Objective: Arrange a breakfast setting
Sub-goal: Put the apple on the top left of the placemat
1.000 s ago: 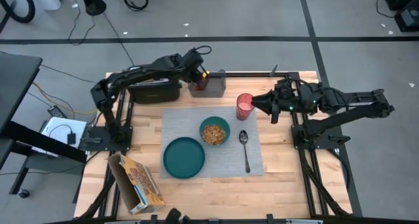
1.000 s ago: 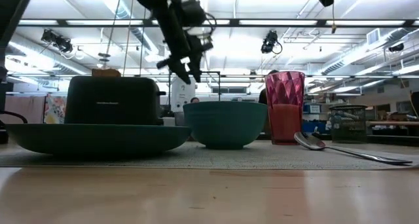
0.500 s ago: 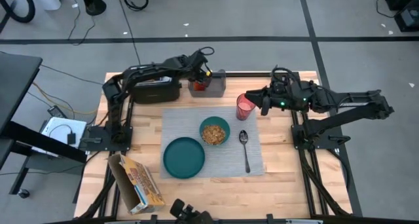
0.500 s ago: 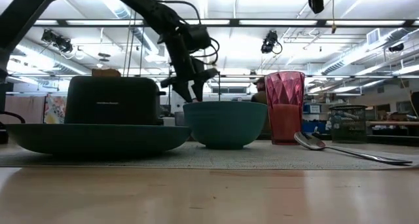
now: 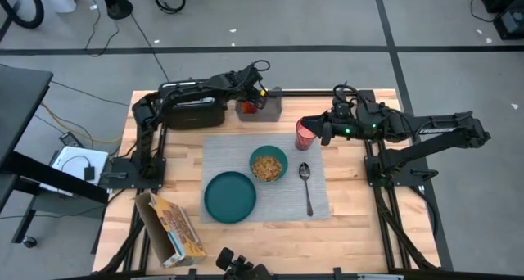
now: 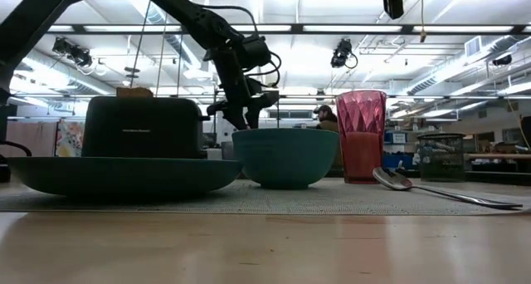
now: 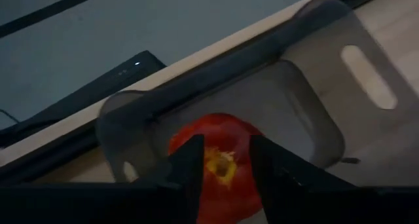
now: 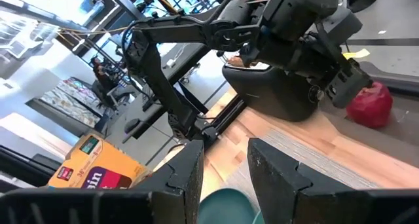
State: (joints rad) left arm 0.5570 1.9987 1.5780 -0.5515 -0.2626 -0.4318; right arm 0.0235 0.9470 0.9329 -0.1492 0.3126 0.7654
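1. Your left gripper (image 5: 248, 104) sits over the small grey tray (image 5: 271, 105) at the table's far edge, beside the black toaster (image 5: 195, 113); its fingers are apart, one on each side of the small red fruit (image 7: 219, 160) lying in the tray.
2. Your right gripper (image 5: 315, 129) is well above the level of the translucent red cup (image 5: 304, 133), fingers spread with nothing between them.
3. On your grey placemat (image 5: 319, 202) you have the teal plate (image 5: 230, 196), the teal bowl (image 5: 268, 164) holding cereal, and the metal spoon (image 5: 306, 184).
4. You also have a cereal box (image 5: 172, 228) lying near the table's front left corner.
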